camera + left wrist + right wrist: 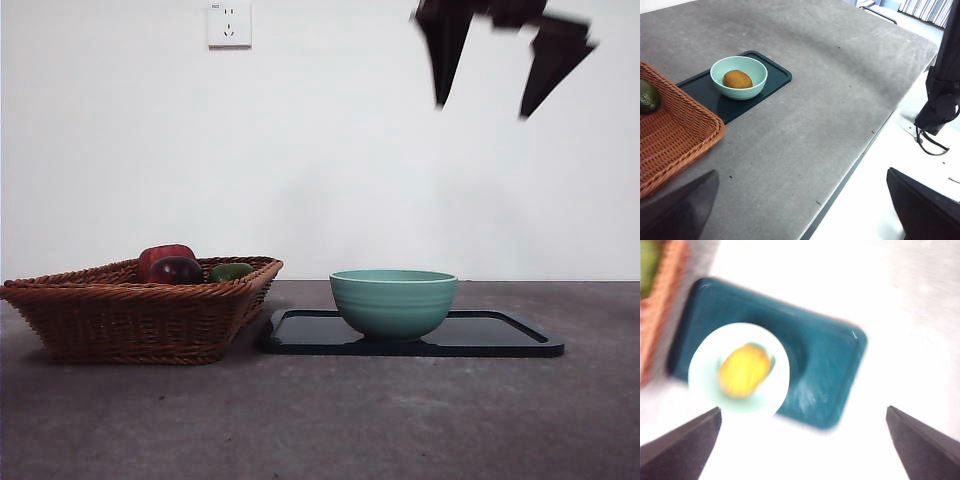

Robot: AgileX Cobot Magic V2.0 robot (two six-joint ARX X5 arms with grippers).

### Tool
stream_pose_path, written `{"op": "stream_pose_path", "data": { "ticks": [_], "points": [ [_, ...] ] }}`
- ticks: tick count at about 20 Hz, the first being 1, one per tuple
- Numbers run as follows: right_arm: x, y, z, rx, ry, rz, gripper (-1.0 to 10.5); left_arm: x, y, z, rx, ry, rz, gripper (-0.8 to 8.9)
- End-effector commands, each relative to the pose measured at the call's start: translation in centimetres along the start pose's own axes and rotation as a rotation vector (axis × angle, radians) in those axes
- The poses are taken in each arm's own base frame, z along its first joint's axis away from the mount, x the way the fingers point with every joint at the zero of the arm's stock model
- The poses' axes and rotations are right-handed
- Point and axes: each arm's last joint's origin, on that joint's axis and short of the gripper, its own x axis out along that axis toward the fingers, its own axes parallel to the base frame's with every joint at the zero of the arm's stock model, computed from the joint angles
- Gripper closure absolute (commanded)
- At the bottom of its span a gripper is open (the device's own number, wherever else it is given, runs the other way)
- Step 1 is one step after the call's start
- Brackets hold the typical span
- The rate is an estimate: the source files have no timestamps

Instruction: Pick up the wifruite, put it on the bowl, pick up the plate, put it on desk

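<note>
Orange-brown wifruite [737, 79] in bowl [738, 76] | right hand [505, 75] spread above | left hand [805, 210] spread

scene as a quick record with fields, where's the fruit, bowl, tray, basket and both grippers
wifruite: lying inside the bowl
bowl: mint green, upright on the plate, toward its basket end
plate: black, flat on the desk, beside the basket
desk: grey-brown tabletop
basket: wicker, holds a dark red fruit and a green fruit
right gripper: open, empty, high above the plate, blurred
left gripper: open, empty, back from the bowl, over the desk's edge
</note>
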Motion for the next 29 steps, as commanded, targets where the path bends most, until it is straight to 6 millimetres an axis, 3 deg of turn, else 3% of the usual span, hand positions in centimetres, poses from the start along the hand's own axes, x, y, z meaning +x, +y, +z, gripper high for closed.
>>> {"op": "stream_pose_path", "data": {
  "ticks": [1, 5, 10, 13, 17, 23, 26, 29],
  "points": [
    [-3.7, 0.2, -1.5, -0.017, -0.02, -0.019, 3.9, -0.2, -0.1, 0.2, 0.019, -0.016, -0.014, 1.57],
    [-9.7, 0.9, -5.5, -0.046, -0.122, 0.005, 3.9, -0.2, -0.1, 0.2, 0.019, -0.016, -0.014, 1.57],
    [-13.1, 1.5, -12.2, -0.101, -0.171, 0.047, 3.9, -0.2, -0.1, 0.3, 0.019, -0.018, -0.014, 1.57],
    [-13.4, 1.5, -16.8, -0.114, -0.166, 0.082, 3.9, -0.2, -0.1, 0.7, 0.016, -0.062, -0.021, 1.57],
    [-12.1, 0.8, -22.8, -0.097, -0.158, 0.126, 3.9, -0.2, -0.2, 0.9, 0.015, -0.087, -0.025, 1.57],
    [-10.4, -1.2, -30.5, -0.053, -0.364, 0.234, 3.9, -0.2, -0.2, 1.0, 0.01, -0.092, -0.026, 1.57],
    [-10.8, -2.0, -33.1, -0.052, -0.455, 0.256, 3.9, -0.2, -0.2, 1.1, -0.003, -0.107, -0.029, 1.58],
    [-11.2, -2.3, -34.2, -0.054, -0.51, 0.27, 3.9, -0.2, -0.3, 1.4, -0.071, -0.129, -0.037, 1.58]
  ]
}}
